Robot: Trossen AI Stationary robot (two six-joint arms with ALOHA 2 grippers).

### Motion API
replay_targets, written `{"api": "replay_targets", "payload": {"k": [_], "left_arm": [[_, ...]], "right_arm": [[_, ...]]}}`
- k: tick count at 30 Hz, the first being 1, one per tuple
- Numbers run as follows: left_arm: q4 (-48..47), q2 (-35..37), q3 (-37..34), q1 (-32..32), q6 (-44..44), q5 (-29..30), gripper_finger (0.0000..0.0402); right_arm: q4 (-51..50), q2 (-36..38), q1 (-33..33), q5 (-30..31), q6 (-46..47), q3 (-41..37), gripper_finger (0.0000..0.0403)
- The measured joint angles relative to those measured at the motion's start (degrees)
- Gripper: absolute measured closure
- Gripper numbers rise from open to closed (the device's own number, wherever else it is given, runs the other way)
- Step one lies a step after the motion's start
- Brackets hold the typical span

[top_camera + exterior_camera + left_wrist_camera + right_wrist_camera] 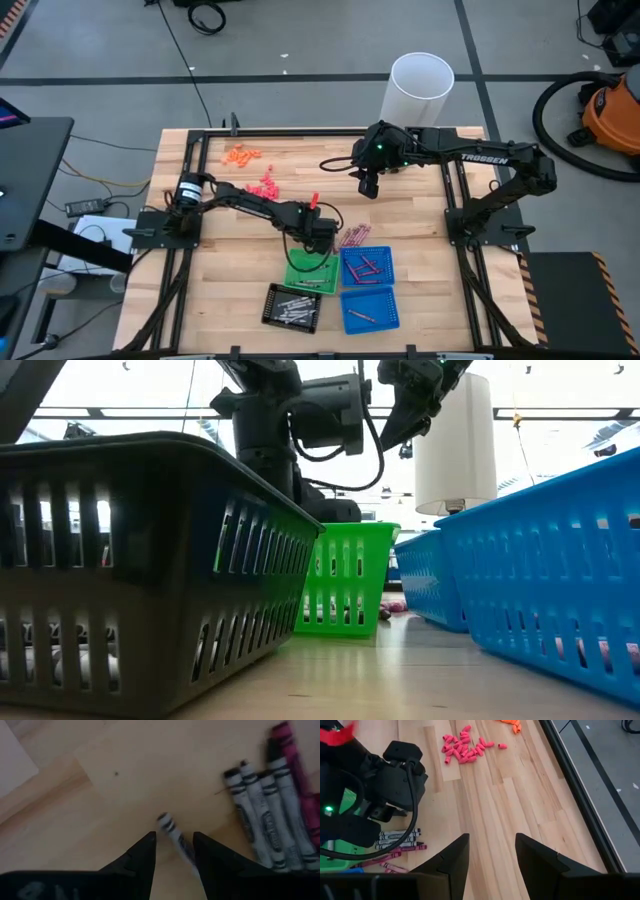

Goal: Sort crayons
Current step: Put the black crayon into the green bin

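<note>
**Ana:** High view is showing the left hand point(322, 232) hanging low over the middle of the table point(240, 290), just beside the green basket point(310, 272). What is its wrist camera giving you?

**Ben:** Its fingers point(142, 857) are standing apart with one grey crayon point(175, 837) lying slantwise between them. It is looking blurred, so I cannot tell whether the pads are touching it or whether it is resting on the wood. A row of grey crayons point(265, 815) is lying side by side next to it, with maroon ones point(292, 760) at the outer edge.

**Ana:** And the sorted ones?

**Ben:** Grey sticks are sitting in the black basket point(292, 306); dark red ones are lying in the two blue baskets point(368, 287). A loose bunch point(354, 236) is lying on the table just beside the left hand.

**Ana:** The right hand?

**Ben:** The right hand point(369, 185) is hovering over the far side of the table, near the white cylinder point(418, 88), well apart from the crayons. Its fingers point(452, 857) are partly open and holding nothing. Pink bits point(465, 747) and orange bits point(241, 155) are lying near the far left corner.
</note>
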State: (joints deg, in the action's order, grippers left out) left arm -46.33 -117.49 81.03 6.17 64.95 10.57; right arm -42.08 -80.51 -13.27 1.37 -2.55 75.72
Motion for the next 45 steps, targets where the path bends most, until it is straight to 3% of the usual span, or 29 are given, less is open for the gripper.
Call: {"api": "replay_targets", "payload": {"k": [8, 18, 23, 33, 39, 45], "left_arm": [[0.12, -0.4, 0.07, 0.21, -1.17, 0.68, 0.0267], [-0.1, -0.46, 0.04, 0.88, -4.29, 0.5, 0.0384], [0.06, 0.22, 0.06, 1.14, -4.22, 0.66, 0.0387], [-2.4, 8.66, -0.04, 1.14, -6.8, 12.89, 0.0387], [1.21, 14.69, 0.04, 1.64, -21.06, 16.75, 0.0387], [9.86, 17.59, 0.07, 4.21, -37.18, 11.35, 0.0387]], "right_arm": [[-0.12, 0.0, 0.18, 0.02, 0.0, 0.0, 0.0235], [0.0, 0.0, 0.18, 0.02, 0.0, 0.0, 0.0235], [0.01, 0.0, 0.18, 0.01, -0.02, 0.0, 0.0235], [-0.01, 0.0, -0.18, 0.18, -1.04, 0.0, 0.0235], [-0.03, 0.0, -1.97, 0.55, -2.14, 0.0, 0.0235], [-0.09, 0.0, -3.32, 0.18, -3.23, 0.0, 0.0235]]}}
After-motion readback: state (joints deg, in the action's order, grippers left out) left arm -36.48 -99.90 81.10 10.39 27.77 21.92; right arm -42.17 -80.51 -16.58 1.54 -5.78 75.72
